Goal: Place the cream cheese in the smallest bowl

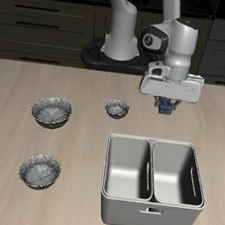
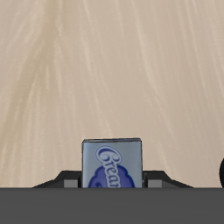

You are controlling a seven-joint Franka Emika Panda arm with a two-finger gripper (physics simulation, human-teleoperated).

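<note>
gripping the cream cheese [image 1: 166, 107] between its two fingers, the gripper [image 1: 166, 108] hangs above the table [image 1: 48, 82], clear of the surface, at the table's back part. the jaws are closed narrowly on the box, one finger at each of its sides. in the wrist view the cream cheese [image 2: 112, 164] shows as a light grey box with a darker blue label and white script lettering, seated between the dark finger bodies, and the gripper [image 2: 112, 179] frames it from both sides. below the box only bare, light wood-grain table [image 2: 105, 70] shows.

the smallest bowl [image 1: 117, 108] stands on the table just beside the gripper, at about the same depth, and is apart from the box. it is round, speckled grey-white, with a dark rim. a dark curved edge at the border of the wrist view cannot be identified.

nearer the table's front edge, a double steel bin [image 1: 153, 182] sits with two compartments side by side. a wider speckled bowl [image 1: 53, 111] stands beyond the smallest bowl, away from the gripper. a second wide speckled bowl [image 1: 39, 170] stands closer to the front edge, well apart from the bin.
</note>
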